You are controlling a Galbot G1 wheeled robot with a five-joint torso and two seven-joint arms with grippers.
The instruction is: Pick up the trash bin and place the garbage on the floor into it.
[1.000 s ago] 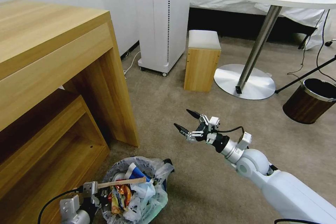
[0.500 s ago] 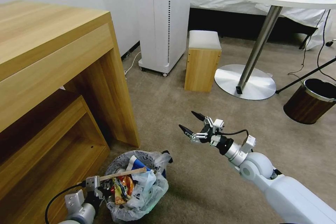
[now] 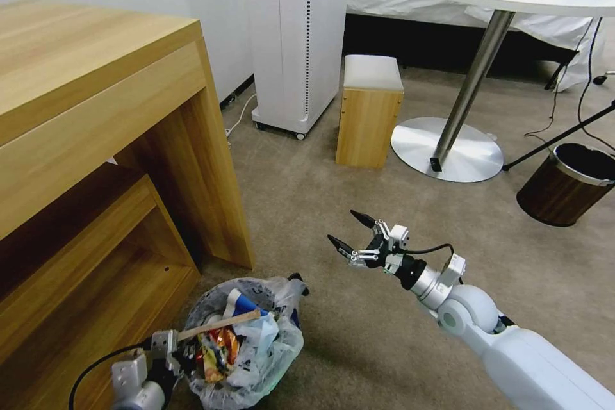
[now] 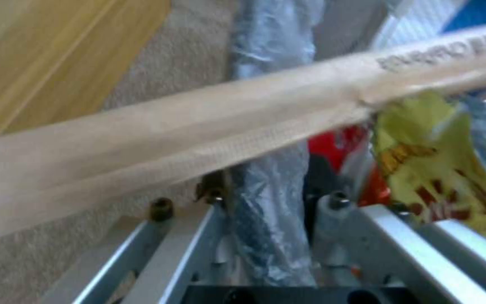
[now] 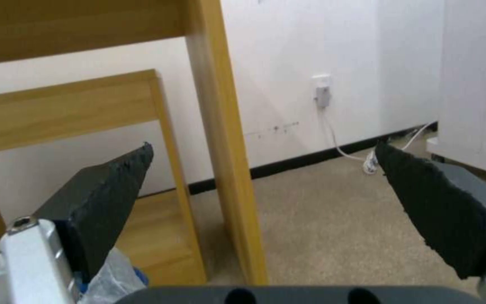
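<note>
Trash bin (image 3: 246, 346) sits on the beige floor (image 3: 359, 346) beside the wooden desk (image 3: 96, 141), its plastic liner stuffed with wrappers (image 3: 218, 349), a blue-white carton (image 3: 240, 304) and a thin wooden stick (image 3: 218, 325). The left tool (image 3: 186, 352) is opening at the bin's near rim. The right tool (image 3: 351, 232) hovers well apart above bare carpet, fingers spread and empty. No litter shows on the visible carpet, so collection looks largely finished.
</note>
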